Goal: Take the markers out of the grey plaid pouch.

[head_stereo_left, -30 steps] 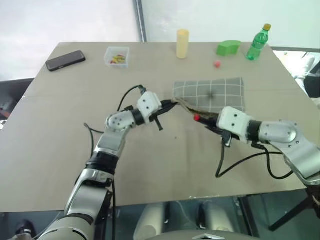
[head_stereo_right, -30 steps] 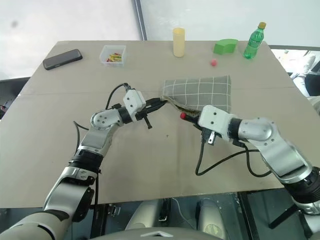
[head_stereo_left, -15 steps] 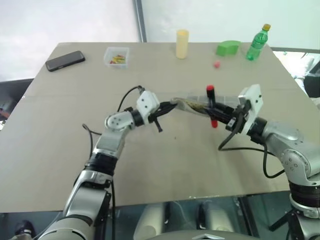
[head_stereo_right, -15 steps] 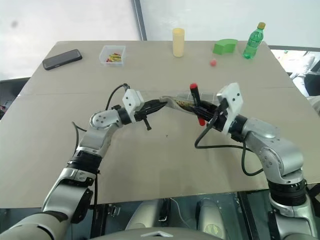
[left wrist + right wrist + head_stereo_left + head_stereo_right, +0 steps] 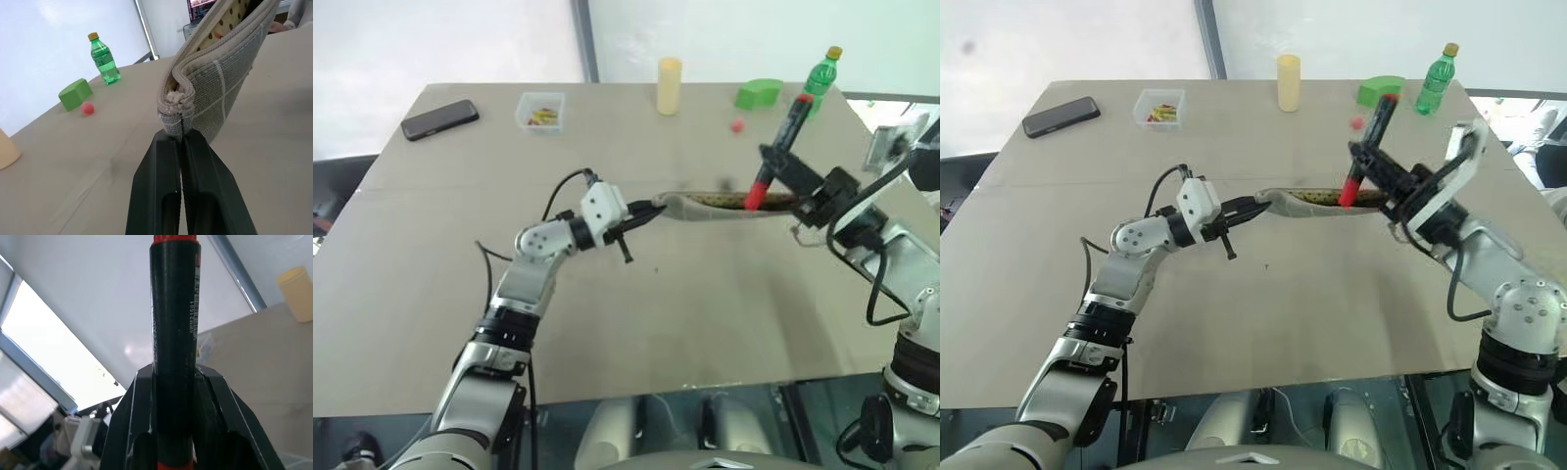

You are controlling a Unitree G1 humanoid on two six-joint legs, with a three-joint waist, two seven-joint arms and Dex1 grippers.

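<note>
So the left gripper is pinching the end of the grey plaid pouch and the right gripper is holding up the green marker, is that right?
Not quite. The marker in the right gripper is red and black, not green; the right eye view shows it lifted above the grey plaid pouch. The left gripper does pinch the pouch's end, as the left wrist view shows.

Bright, even daylight from pale windows at 12 o'clock; soft shadows on the counter; wrist views blur nearby.
</note>
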